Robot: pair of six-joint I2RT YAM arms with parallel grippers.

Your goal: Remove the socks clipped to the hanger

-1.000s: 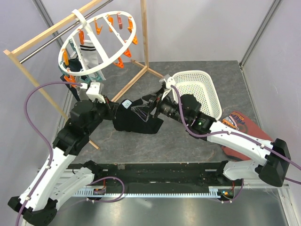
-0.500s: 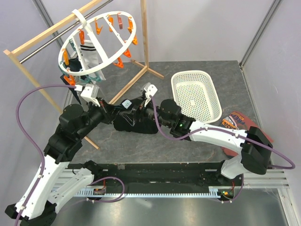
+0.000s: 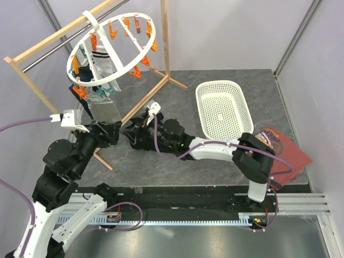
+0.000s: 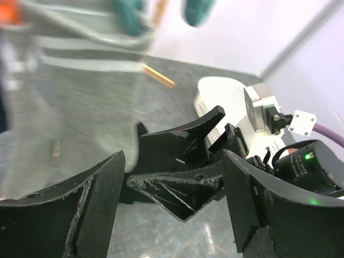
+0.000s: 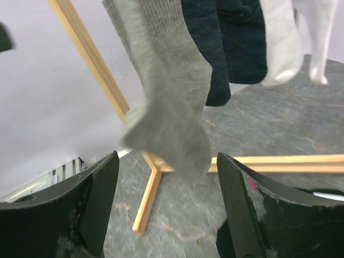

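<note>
Pale lilac walls [image 3: 231, 32] enclose a grey marbled tabletop [image 3: 258, 86] bearing a wooden rail frame [image 3: 164, 43].

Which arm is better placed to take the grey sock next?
Likely right: the right end effector, open, faces the grey sock, which hangs centred between its fingers. The left end effector has that sock off to one side.
</note>
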